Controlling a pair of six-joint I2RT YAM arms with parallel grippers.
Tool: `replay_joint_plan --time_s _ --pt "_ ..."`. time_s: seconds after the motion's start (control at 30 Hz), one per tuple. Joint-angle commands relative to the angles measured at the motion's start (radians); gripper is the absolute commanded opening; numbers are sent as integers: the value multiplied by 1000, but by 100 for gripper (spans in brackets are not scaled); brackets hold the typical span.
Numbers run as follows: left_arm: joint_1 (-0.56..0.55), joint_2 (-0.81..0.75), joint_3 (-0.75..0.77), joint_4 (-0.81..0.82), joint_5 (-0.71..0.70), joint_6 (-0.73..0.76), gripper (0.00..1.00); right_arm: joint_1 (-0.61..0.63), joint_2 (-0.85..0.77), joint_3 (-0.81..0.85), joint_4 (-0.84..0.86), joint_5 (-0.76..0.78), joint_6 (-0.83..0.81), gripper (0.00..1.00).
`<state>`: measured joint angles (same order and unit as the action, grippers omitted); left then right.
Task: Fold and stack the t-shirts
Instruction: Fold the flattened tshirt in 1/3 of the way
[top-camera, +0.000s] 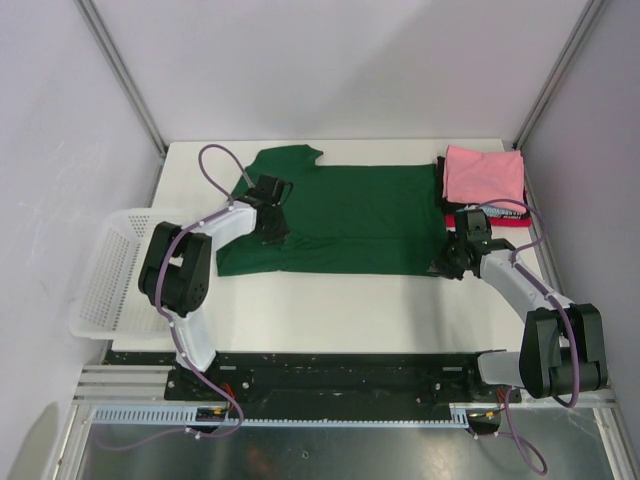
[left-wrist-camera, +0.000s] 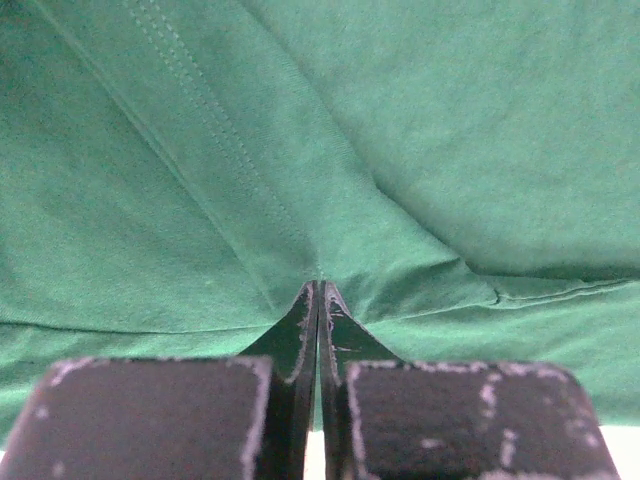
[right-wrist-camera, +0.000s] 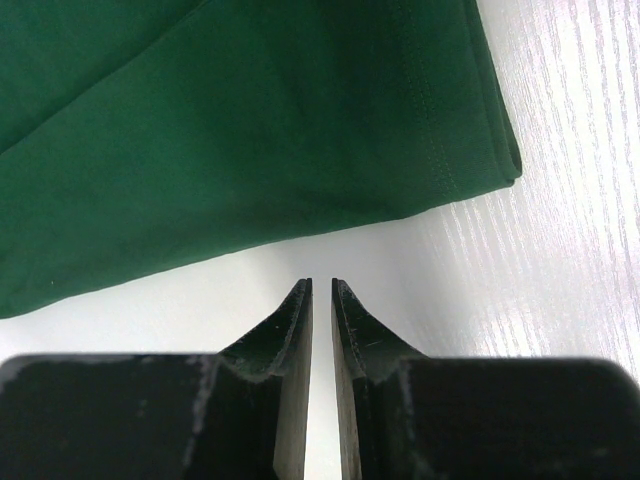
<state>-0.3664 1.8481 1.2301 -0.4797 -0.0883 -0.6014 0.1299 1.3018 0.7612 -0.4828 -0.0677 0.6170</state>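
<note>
Green t-shirt (top-camera: 350, 215) lies flat, spread sideways across the middle of the white table (top-camera: 350, 315). Left gripper (left-wrist-camera: 318, 295) is on its left part, jaws together, cloth puckered into the tips, so pinching fabric. Right gripper (right-wrist-camera: 320, 290) is at the shirt's right hem corner, over bare table just off the edge, jaws a narrow slit apart, nothing between. Folded stack sits at the far right: pink shirt (top-camera: 483, 175) on top, red (top-camera: 505, 221) and black (top-camera: 444, 196) edges showing under it. White mesh basket (top-camera: 105, 270) hangs off the table's left edge.
</note>
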Motion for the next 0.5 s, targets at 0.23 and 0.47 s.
replay_joint_plan --time_s 0.23,0.47 --pt "-9 6 56 19 17 22 0 4 4 33 -3 20 4 18" --pt "-9 -48 -27 20 -30 -7 30 7 7 33 1 18 3 17"
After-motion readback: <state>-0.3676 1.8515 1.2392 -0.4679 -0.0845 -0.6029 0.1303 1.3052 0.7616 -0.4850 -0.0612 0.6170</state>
